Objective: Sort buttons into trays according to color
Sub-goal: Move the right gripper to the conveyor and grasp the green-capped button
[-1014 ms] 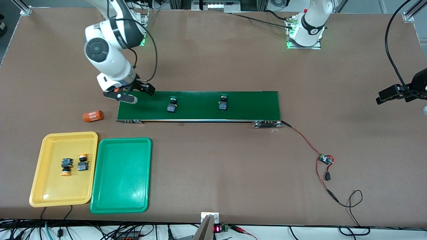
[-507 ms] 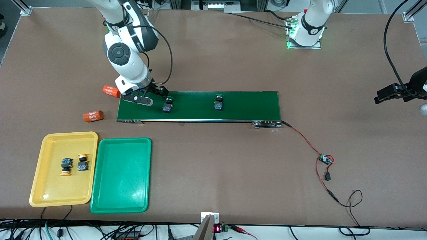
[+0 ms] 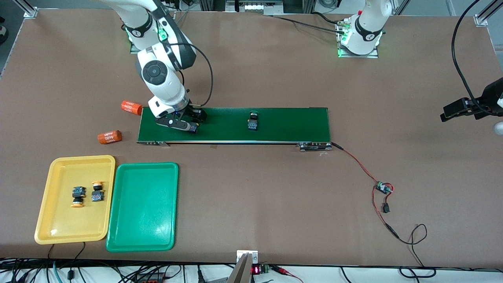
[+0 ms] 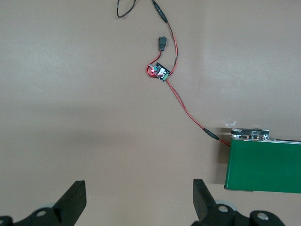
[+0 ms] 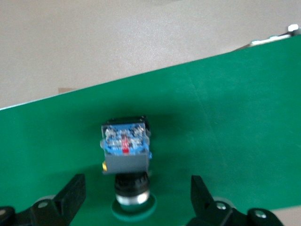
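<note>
Sorting stands about half done, judging by how things lie. The yellow tray (image 3: 59, 232), at the right arm's end of the tabletop (image 3: 255, 196) and near the front camera, already holds both yellow-capped buttons (image 3: 78, 195) (image 3: 97, 192), lying side by side in its middle. The green tray (image 3: 143, 236) just beside it, toward the left arm's end, holds nothing yet.

Both green-capped buttons are on the dark-green conveyor belt (image 3: 290, 125), which lies farther from the front camera than the trays. One green-capped button (image 5: 126, 150) lies near the belt's end toward the right arm, on its side with its blue-and-black body up and the cap showing under it in the right wrist view. The right gripper (image 3: 184, 124) is low over that button with its jaws spread wide, one on either side of it and not yet touching it; nothing is grasped. The other green-capped button (image 3: 253, 122) sits near the middle of the belt, well apart from the first.

The left gripper (image 4: 141, 202) waits over bare tabletop at the left arm's end, jaws released and empty, with the belt's end and a small wired board (image 4: 159, 71) in its wrist view.

Two orange cylinders (image 3: 131, 107) (image 3: 109, 136) lie on the tabletop off the belt's end toward the right arm.

What remains: close on the near-end button, carry it to the green tray, then fetch the second.
</note>
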`<action>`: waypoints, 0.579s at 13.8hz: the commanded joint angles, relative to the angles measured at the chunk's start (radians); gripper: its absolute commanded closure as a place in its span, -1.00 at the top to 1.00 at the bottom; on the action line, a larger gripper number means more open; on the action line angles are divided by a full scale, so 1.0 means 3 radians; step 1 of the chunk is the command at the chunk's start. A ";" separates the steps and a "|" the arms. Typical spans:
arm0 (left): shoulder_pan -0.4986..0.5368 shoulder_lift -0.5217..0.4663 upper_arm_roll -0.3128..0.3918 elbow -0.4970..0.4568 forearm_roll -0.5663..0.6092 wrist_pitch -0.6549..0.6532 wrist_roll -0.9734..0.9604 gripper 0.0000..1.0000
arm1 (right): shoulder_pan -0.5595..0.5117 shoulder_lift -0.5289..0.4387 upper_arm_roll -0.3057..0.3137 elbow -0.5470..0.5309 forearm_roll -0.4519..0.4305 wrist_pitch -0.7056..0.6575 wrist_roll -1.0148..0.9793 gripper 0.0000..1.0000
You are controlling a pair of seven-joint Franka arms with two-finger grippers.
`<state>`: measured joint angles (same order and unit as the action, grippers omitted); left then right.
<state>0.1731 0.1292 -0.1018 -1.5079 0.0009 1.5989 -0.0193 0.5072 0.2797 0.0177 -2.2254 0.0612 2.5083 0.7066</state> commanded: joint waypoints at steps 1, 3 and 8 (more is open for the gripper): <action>0.0001 -0.0078 0.0002 -0.0066 -0.0008 -0.0017 0.0059 1.00 | -0.0013 0.0167 -0.0028 0.0111 -0.0051 0.0086 -0.0008 0.79; 0.0001 -0.0078 -0.0003 -0.0061 -0.0003 -0.0017 0.0059 1.00 | -0.0034 0.0167 -0.0039 0.0111 -0.0046 0.0086 -0.0197 0.29; 0.0001 -0.0113 -0.0060 -0.0061 -0.0003 -0.0027 0.0059 1.00 | -0.0197 0.0126 -0.0044 0.0360 -0.0051 -0.0158 -0.0360 -0.68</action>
<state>0.1706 0.1261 -0.1158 -1.5081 0.0009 1.5983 -0.0177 0.4835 0.3186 -0.0028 -2.1798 0.0566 2.5216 0.6413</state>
